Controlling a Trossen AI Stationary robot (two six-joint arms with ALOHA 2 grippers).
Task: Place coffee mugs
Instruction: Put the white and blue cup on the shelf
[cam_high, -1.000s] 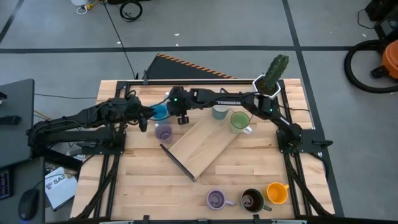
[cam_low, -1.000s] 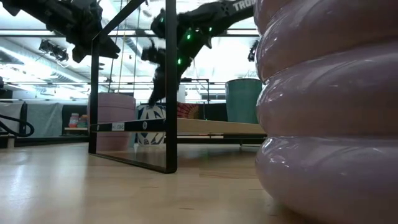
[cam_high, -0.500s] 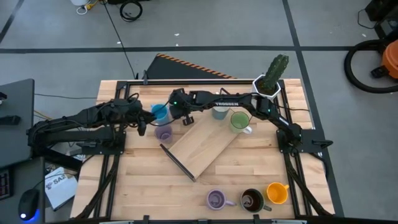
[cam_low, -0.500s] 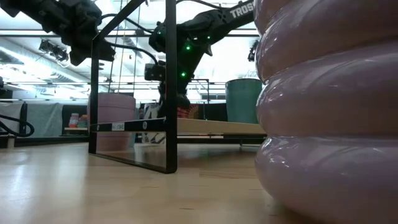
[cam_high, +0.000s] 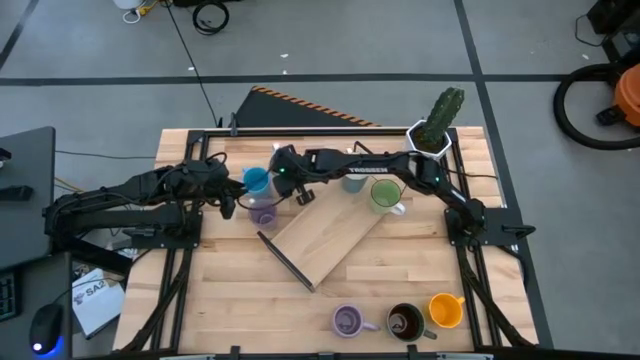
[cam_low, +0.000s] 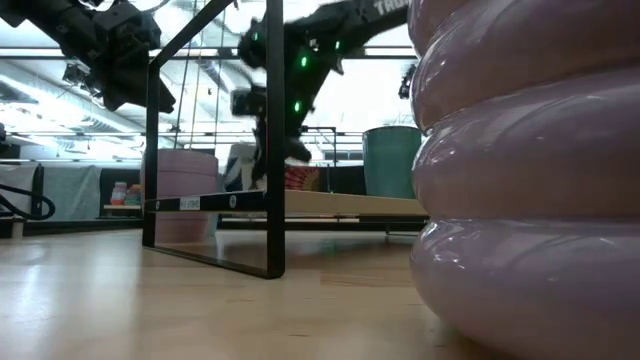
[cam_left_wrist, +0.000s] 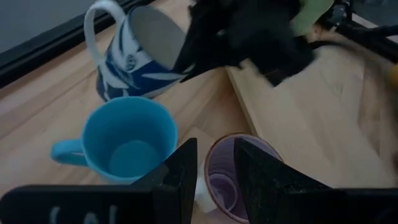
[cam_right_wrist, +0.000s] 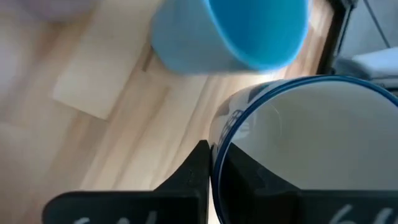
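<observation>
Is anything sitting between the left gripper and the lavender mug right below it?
Nothing visible does. The left gripper hangs open directly over the lavender mug, one finger above the gap beside the blue mug, with clear space beneath.

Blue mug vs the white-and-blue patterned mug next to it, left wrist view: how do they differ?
The blue mug is plain blue; the patterned mug is white with blue markings and a white handle. The blue mug stands upright on the table, free of any gripper; the patterned mug is tilted, with the right gripper shut on its rim. The left gripper hovers open by the lavender mug. Both are round, handled and look empty.
</observation>
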